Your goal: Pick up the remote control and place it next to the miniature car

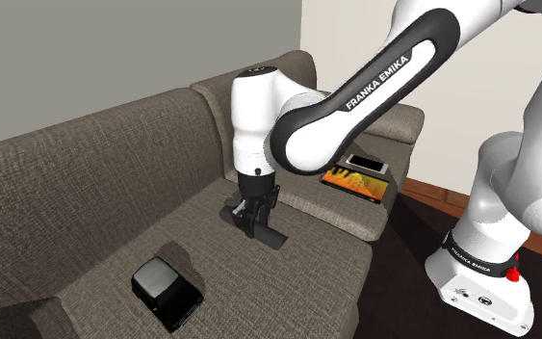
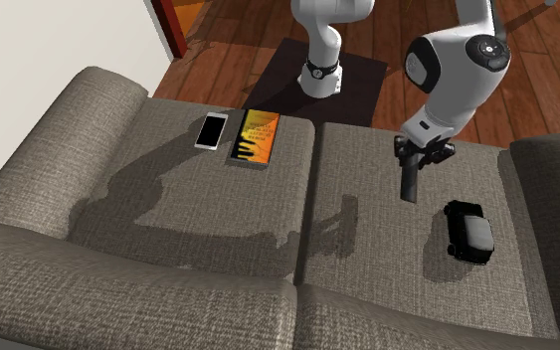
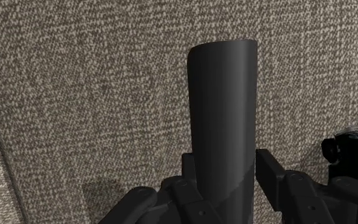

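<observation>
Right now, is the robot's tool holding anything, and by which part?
Yes: the tool holds the dark remote control, its fingers clasping it around the middle; both ends jut out over the sofa seat.

You see an arm [image 1: 259, 106] of glossy white, rounded links with dark joints. One black band [image 1: 379, 82] carries FRANKA EMIKA in white capitals. Its base [image 1: 476, 284] is a white block with small dark lettering and a red button [image 1: 512, 274]. Your gripper [image 1: 252, 223] is black all over, blocky and angular.

White arm [image 1: 355, 106] bent downward, black hand [image 1: 252, 223] vertical (fingers [image 3: 269, 173] clasping the remote control [image 3: 225, 114])
</observation>
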